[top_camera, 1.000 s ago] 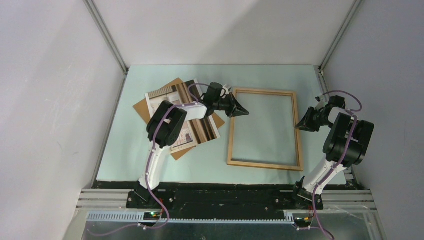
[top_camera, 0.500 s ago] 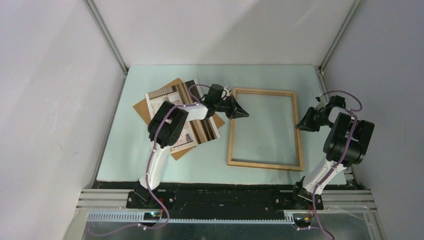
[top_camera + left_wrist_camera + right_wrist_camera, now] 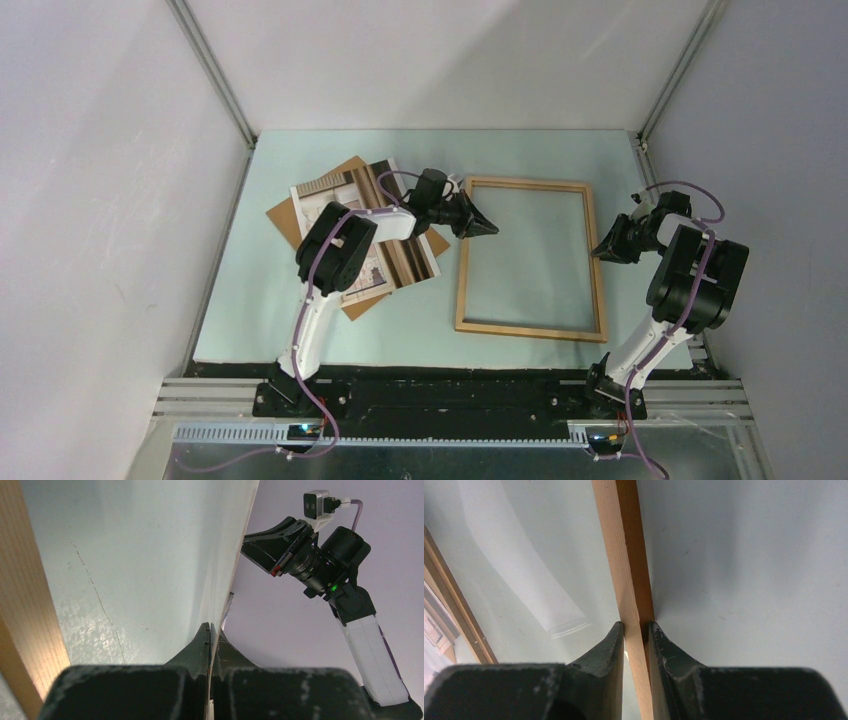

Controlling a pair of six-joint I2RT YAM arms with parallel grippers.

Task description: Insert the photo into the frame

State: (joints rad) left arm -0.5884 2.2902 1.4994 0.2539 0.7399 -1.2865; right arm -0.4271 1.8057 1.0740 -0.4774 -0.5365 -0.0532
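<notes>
The right gripper (image 3: 636, 626) pinches the right rail of the frame (image 3: 626, 540), one finger (image 3: 611, 640) on the inner side of the wood and the other on the outer side. The frame lies flat on the pale green mat (image 3: 300, 335), stretching away to this gripper's left.

Across the frame's opening, the left gripper (image 3: 487, 227) has its fingers pressed together, holding the edge of a thin, clear sheet. Its tip sits at the frame's left rail, towards the far corner. It does not touch the wood.

Behind the left gripper, back along its own arm (image 3: 335, 250), lies the photo (image 3: 322, 197). It is face up, turned askew, partly hidden under the arm and wholly outside the frame. Beneath the photo is a brown board (image 3: 346, 168), its corners poking out past the print's edges.
</notes>
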